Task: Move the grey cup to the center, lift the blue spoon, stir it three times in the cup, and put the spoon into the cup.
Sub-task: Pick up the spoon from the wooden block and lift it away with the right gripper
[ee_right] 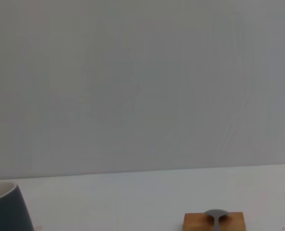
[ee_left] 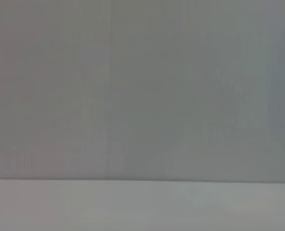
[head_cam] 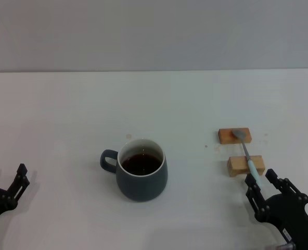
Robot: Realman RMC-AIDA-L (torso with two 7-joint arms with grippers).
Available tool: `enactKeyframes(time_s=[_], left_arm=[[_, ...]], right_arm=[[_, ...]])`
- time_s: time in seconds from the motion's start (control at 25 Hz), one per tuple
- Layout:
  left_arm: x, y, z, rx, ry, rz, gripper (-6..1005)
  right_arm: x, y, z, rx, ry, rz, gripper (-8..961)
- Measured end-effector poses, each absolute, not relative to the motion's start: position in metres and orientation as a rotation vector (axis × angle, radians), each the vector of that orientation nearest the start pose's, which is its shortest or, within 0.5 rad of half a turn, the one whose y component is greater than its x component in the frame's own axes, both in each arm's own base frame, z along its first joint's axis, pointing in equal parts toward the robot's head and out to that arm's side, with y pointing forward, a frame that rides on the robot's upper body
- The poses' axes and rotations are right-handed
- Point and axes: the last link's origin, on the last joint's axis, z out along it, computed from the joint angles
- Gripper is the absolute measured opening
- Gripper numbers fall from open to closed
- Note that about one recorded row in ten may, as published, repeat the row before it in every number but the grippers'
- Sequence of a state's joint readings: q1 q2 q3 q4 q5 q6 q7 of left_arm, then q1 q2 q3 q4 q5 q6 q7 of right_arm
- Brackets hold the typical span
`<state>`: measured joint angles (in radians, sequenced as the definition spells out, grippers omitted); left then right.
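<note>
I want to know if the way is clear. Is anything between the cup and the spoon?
No. In the head view, only bare white table lies between the grey cup and the blue spoon, which rests across two wooden blocks.

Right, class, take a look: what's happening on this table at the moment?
A grey cup of dark liquid stands mid-table. The blue spoon lies across two wooden blocks to its right. The right claw, open, sits at the spoon's handle end without gripping it. The left claw waits at the table's near left edge.
</note>
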<state>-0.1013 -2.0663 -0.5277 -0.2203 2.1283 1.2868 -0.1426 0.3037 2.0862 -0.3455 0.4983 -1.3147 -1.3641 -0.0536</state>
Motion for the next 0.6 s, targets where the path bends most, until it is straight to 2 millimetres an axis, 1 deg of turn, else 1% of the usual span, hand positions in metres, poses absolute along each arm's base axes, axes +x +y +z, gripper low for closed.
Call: enactKeyframes(time_s=[0.36, 0.6], left_arm=[[-0.3845, 0.2072, -0.0334, -1.606, -0.7, -0.587, 864], [-0.3847, 0.2076, -0.0329, -1.603, -0.7, -0.587, 864]], right_arm=[[0.3134, 0.2057, -0.1083, -1.833, 0.749, 0.683, 487], [0.3132, 0.2064, -0.1088, -1.835, 0.75, 0.681, 470]])
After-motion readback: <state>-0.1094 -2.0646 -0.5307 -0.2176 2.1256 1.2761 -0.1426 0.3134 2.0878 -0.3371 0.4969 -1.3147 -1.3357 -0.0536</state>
